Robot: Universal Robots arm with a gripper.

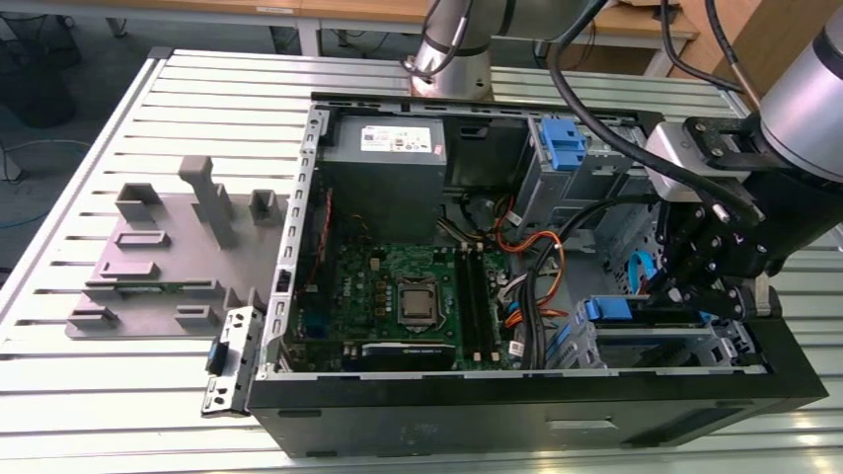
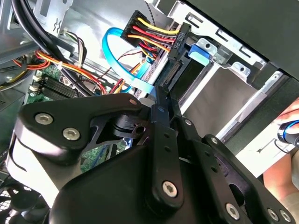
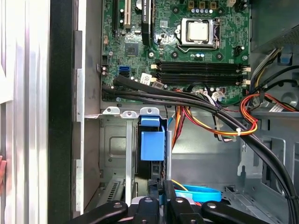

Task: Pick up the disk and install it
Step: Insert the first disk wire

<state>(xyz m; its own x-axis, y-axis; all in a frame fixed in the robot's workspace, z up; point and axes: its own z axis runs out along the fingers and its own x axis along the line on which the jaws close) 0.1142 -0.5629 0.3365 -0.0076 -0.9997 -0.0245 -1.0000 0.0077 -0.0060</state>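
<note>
- While the arm hangs over the open computer case [image 1: 527,415], the exterior view puts the gripper [image 1: 718,296] down at the drive cage [image 1: 731,346], on the exterior view's right, near corner.
- The disk [image 1: 652,321] sits in that cage, 1 blue rail end toward the motherboard [image 1: 409,296].
- Second wrist view: the gripper [image 2: 161,100] is drawn narrow, close below a wired connector [image 2: 175,46] and a blue cable [image 2: 117,46].
- First wrist view: the fingers [image 3: 174,205] are pinched on the disk [image 3: 150,169], standing on edge in its slot.
</note>
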